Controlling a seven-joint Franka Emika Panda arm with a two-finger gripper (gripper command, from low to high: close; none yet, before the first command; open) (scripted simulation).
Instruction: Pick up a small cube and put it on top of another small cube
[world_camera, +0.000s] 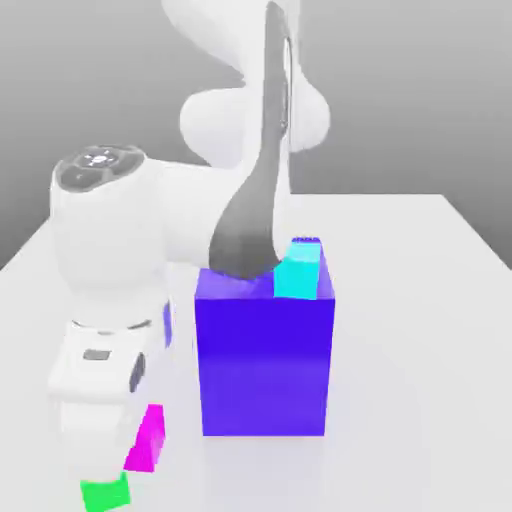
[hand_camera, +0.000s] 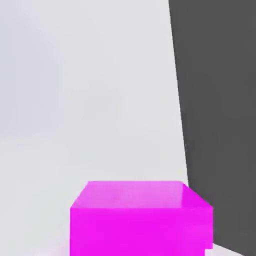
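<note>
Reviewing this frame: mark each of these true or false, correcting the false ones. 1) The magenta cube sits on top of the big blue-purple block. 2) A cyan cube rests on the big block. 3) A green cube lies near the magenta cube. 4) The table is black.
1) False: the magenta cube is low beside the robot's hand, next to the big blue-purple block, not on it.
2) True: the cyan cube sits on the block's top.
3) True: the green cube lies just below the magenta one in the exterior view.
4) False: the table is white.
</note>
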